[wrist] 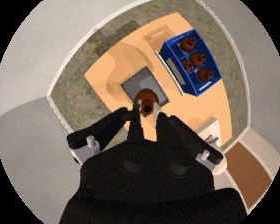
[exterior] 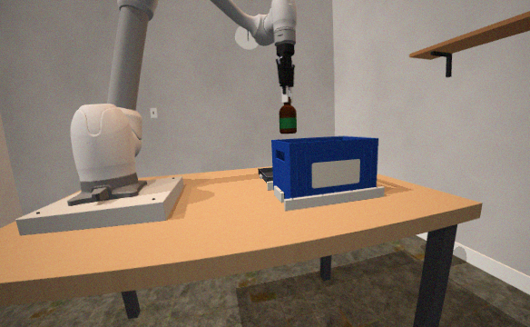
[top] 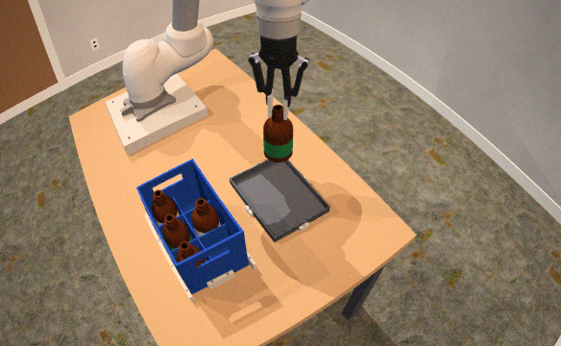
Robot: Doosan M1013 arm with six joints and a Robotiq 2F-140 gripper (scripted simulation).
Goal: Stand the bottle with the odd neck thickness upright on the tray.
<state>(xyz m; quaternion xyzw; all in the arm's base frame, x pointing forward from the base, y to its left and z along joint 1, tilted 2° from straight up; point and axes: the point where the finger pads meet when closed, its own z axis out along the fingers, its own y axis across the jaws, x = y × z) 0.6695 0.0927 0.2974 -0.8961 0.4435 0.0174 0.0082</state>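
My gripper (top: 278, 111) (exterior: 286, 97) (wrist: 147, 106) is shut on the neck of a brown bottle with a green label (top: 278, 139) (exterior: 288, 119) and holds it upright in the air. In the wrist view the bottle (wrist: 146, 96) shows from above, in front of part of the tray. The dark grey tray (top: 304, 189) (exterior: 265, 174) (wrist: 132, 83) lies on the table below the bottle. The blue crate (top: 220, 269) (exterior: 369, 163) (wrist: 203, 89) stands beside the tray. Several brown bottles stand in its compartments, among them one (top: 205, 216) in the row nearer the tray. Their neck widths cannot be told apart.
The arm's white base plate (top: 165, 127) (exterior: 97, 218) is at the table's other end. Light stop blocks (top: 220, 280) (exterior: 333, 198) edge the crate, and small ones (top: 304, 226) sit at the tray. A wooden shelf (exterior: 487, 38) is on the right wall. The table (top: 357, 240) carries everything.
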